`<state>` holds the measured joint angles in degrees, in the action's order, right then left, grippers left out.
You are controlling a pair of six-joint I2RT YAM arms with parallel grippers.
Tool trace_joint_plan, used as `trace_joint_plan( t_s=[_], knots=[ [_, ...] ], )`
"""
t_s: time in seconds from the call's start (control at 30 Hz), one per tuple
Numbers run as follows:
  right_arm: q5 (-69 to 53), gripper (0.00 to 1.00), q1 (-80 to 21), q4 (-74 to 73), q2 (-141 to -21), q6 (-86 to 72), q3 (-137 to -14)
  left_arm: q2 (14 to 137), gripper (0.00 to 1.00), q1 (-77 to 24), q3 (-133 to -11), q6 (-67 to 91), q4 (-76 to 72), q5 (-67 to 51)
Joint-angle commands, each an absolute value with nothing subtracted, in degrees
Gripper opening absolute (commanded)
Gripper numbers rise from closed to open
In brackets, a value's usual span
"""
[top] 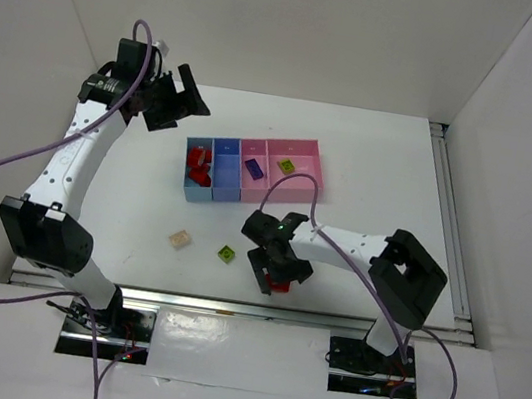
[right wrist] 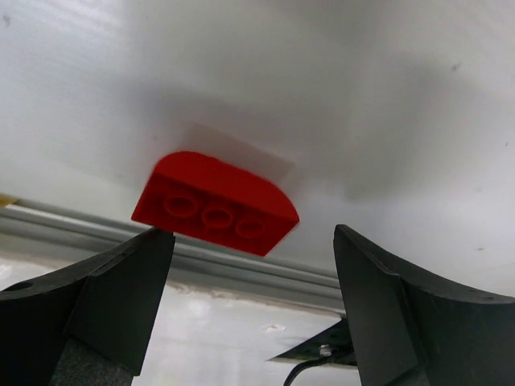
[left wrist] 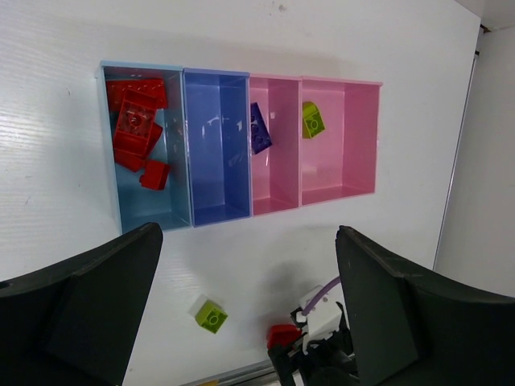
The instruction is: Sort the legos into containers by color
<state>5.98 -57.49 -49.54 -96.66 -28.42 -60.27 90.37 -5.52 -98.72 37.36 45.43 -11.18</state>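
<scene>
The containers [top: 251, 169] stand mid-table as a joined row. The light blue bin [left wrist: 145, 201] holds several red legos [left wrist: 135, 129]. The darker blue bin [left wrist: 216, 161] shows nothing inside. The pink bin holds the dark purple-blue lego [left wrist: 259, 129]. The wider pink bin holds a lime lego [left wrist: 313, 121]. A cream lego [top: 180, 239] and a second lime lego [top: 227, 253] lie on the table. My right gripper [top: 277, 274] is open, low over a red lego [right wrist: 216, 205] near the front edge. The brick lies just beyond its fingertips. My left gripper [top: 176, 99] is open, empty and raised left of the bins.
A metal rail [right wrist: 241, 269] runs along the table's front edge just in front of the red lego. White walls enclose the table at the back and both sides. A purple cable [top: 288, 188] loops from the right arm over the table near the bins.
</scene>
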Motion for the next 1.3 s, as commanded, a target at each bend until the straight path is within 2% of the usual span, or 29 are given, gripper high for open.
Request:
trace_joint_plan(
  t_s=[0.0,0.2,0.27,0.53,0.57,0.6,0.63,0.67,0.77,0.9,0.97,1.1,1.27],
  knots=[
    [8.7,0.87,-57.92,-47.91,-99.22,-24.79,-62.75,90.88,1.0,-5.71,-100.2,35.51,44.91,-10.99],
    [10.02,0.82,-55.99,-46.32,-100.46,-21.72,-64.51,90.88,1.0,-5.71,-100.72,35.51,44.91,-10.28],
    [10.02,0.72,-54.67,-45.71,-100.46,-21.01,-63.99,91.4,1.0,-5.71,-100.72,35.51,44.91,-10.28],
    [5.89,0.49,-51.15,-41.48,-96.06,-20.21,-58.18,91.41,1.0,-5.71,-100.72,35.51,44.91,-10.28],
    [5.28,0.45,-51.15,-41.48,-96.06,-20.21,-58.18,91.41,1.0,-5.71,-100.72,35.51,44.91,-10.28],
    [5.27,0.37,-51.15,-41.48,-96.06,-20.21,-58.18,91.41,1.0,-5.71,-100.72,35.51,44.91,-10.28],
    [5.27,0.24,-51.15,-42.01,-96.06,-20.21,-58.71,91.41,1.0,-5.71,-100.72,35.51,44.91,-10.28],
    [6.67,0.2,-51.15,-42.62,-96.06,-20.21,-60.1,91.41,1.0,-5.71,-100.72,35.51,44.91,-10.28],
    [9.48,0.2,-51.15,-45.78,-94.66,-20.83,-63.79,91.41,1.0,-5.71,-102.21,34.99,45.44,-8.98],
    [10.02,0.2,-51.15,-45.71,-96.32,-18.73,-79.04,91.41,1.0,-5.71,-103.45,33.84,49.03,-3.8],
    [10.02,0.22,-51.15,-42.9,-101.06,-16.8,-85.14,92.02,1.0,-5.71,-106.42,34.36,53.58,-0.37],
    [7.92,0.22,-50.54,-40.78,-112.74,-13.11,-106.36,91.59,1.0,-5.19,-107.67,34.89,56.43,5.18],
    [7.91,0.22,-49.92,-36.48,-126.09,-9.67,-123.02,82.9,1.0,-5.19,-101.87,37.26,54.32,8.6]
  ],
)
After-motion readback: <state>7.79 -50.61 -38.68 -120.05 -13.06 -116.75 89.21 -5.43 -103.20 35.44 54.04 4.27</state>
